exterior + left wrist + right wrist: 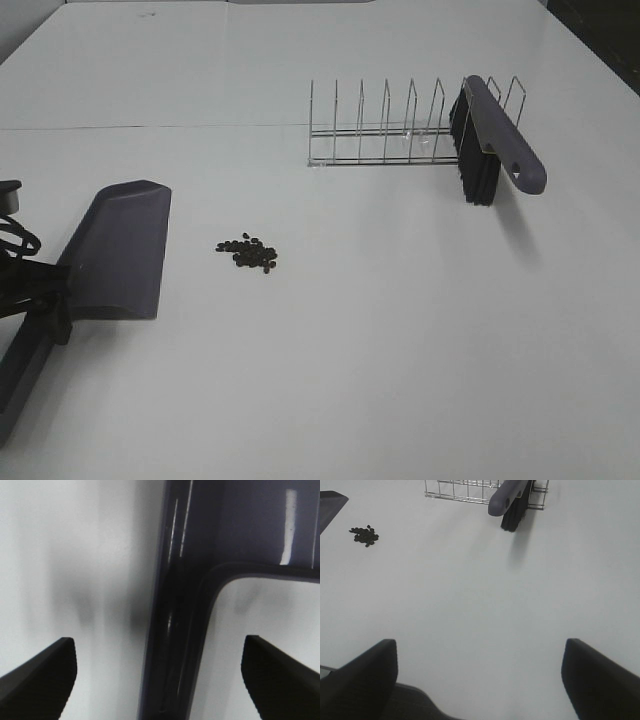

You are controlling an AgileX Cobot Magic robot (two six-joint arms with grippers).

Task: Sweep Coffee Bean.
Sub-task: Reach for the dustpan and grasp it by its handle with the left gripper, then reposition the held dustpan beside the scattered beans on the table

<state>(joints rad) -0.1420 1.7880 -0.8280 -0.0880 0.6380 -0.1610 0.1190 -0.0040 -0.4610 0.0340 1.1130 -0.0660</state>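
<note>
Lining up on the dustpan (122,248), that's the step in hand: the left gripper (160,680) hangs with its jaws spread wide, one finger (42,677) on each side of the pan's handle (172,630), and nothing clamped yet. The pan lies on the table (400,350) at the left of the high view, one long edge turned toward the beans (248,254). They sit in one tight little heap near it, a strip of bare table between them. Over on the other side, the right gripper (480,680) is released too and empty, poised above bare table, well apart from the brush (492,140). That brush leans bristles-down at the right end of the wire rack (380,135). So by my read nothing is swept; this is the tool-pickup stage. Next call: the left jaws need to close squarely on the handle so the pan doesn't twist. The right arm has to reach the rack, take the brush by its grip and lift it clear of the wires before drawing the heap toward the pan
</note>
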